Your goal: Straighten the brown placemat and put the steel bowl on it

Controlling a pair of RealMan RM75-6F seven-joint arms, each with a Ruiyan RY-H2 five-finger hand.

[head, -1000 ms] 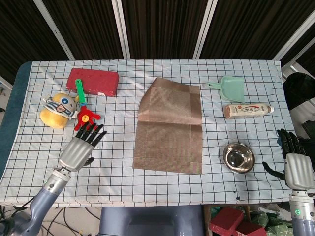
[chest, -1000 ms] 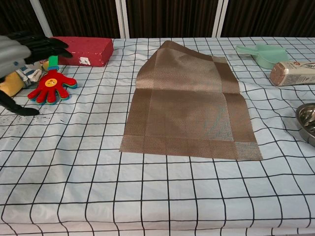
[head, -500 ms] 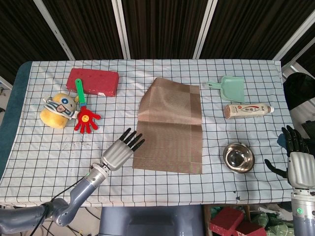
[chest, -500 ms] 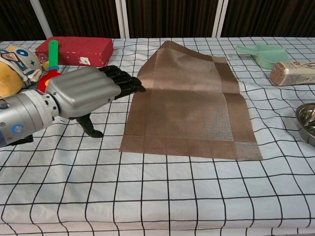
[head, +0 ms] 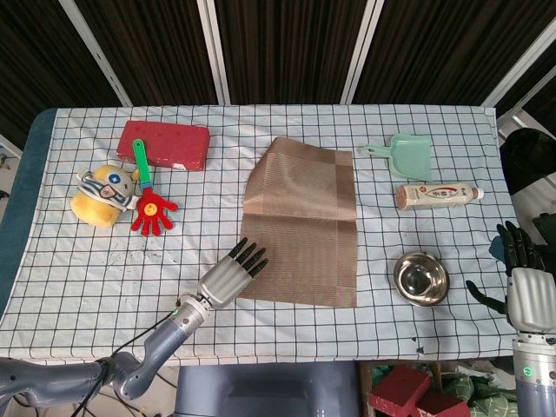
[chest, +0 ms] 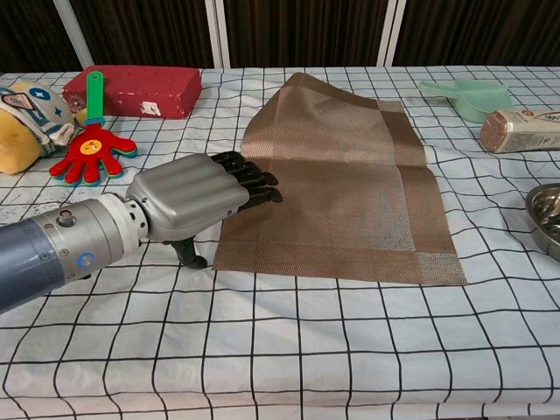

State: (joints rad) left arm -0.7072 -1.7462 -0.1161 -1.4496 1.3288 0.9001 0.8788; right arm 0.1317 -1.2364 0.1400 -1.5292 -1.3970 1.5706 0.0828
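Note:
The brown placemat lies skewed in the middle of the checked table, its far left corner folded over. My left hand hovers flat at the mat's near left corner, fingers apart and reaching over its edge, holding nothing. The steel bowl stands on the cloth to the right of the mat. My right hand hangs open beyond the table's right edge, to the right of the bowl.
A red block, a red hand-shaped clapper and a yellow plush toy lie at the left. A green dustpan and a tube lie at the right, behind the bowl.
My left hand has swept from beside the clapper rightward and toward the table's front edge, ending over the placemat's near left corner. The right hand has barely shifted.

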